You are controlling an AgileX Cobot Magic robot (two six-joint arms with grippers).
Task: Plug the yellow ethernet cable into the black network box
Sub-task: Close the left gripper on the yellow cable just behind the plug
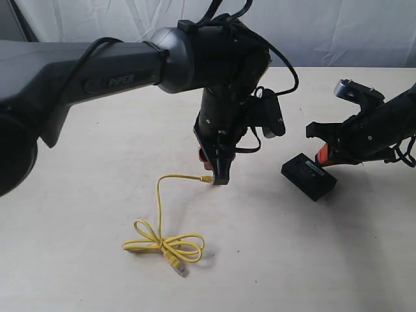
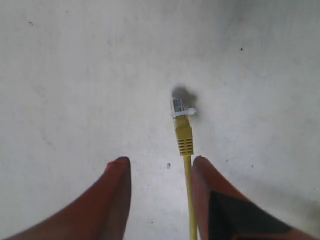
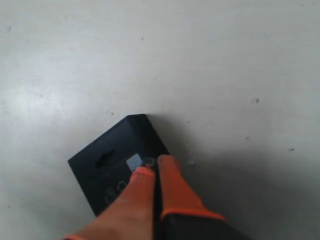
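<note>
- On the matte pale table point(image 1: 78, 214), the yellow ethernet cable point(image 1: 160, 242) lies nearest, its thin cord bundled in loose loops
- One strand runs between the left gripper point(image 2: 160, 163)'s smooth reddish fingers, spread and grasping nothing; the clear plug point(image 2: 178, 106) lies just past them
- Farther right lies the flat rectangular black network box point(image 1: 308, 176), with the right gripper point(image 3: 155, 166) pinched closed, orange tips on its top

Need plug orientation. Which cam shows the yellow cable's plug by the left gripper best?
Left wrist view: the plug of the yellow ethernet cable lies unobstructed beyond the open left gripper. Exterior view shows it tiny, at the gripper's tip. Right wrist view misses it, showing the black network box.
</note>
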